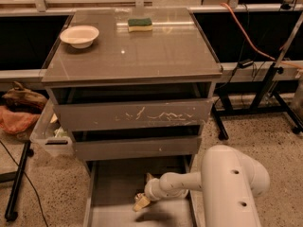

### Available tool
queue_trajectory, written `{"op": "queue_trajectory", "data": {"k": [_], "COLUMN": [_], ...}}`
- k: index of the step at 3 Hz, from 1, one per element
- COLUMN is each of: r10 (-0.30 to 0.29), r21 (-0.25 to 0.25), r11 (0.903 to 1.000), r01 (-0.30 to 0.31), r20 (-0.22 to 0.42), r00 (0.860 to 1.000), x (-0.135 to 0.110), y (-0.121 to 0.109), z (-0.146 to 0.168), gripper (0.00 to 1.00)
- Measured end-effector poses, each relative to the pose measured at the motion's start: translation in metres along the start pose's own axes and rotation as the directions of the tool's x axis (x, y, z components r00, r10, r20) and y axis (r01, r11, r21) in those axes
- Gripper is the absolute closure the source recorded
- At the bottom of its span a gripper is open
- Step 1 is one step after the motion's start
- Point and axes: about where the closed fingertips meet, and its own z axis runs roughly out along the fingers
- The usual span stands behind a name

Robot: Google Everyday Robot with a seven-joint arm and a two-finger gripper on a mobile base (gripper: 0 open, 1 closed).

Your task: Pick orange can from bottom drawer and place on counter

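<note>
The bottom drawer (111,188) stands pulled out, nearest the camera, so the arm (227,188) can reach down into it. The gripper (140,203) hangs low over the drawer floor; its jaws stand wide open. A small brownish glint just behind it may be the orange can (148,177). Above, the middle drawer (137,148) and scratched drawer (132,115) overhang any lift. The worktop (142,56) carries a bowl (79,35) near its far left corner and a sponge (140,24) by its far edge.

Gripper (141,202) low inside the open deep grey bottom drawer (113,188); narrow grey middle drawer front (137,148) overhangs its rear. Drawer floor beside gripper is free.
</note>
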Motion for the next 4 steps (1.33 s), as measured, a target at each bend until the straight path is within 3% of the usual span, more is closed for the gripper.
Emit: {"op": "queue_trajectory", "data": {"k": [1, 2, 4], "r10": [-0.008, -0.011, -0.011], "r21": [-0.009, -0.047, -0.051], "r11": [0.9999, 0.9988, 0.9986], "r01": [0.008, 0.013, 0.013], "r20": [0.028, 0.058, 0.03], "r00": [1.0, 0.998, 0.999], "x": [0.007, 0.016, 0.023], "y": [0.002, 0.001, -0.001], "z": [-0.002, 0.015, 0.02], "gripper": [0.0, 0.0, 0.0]}}
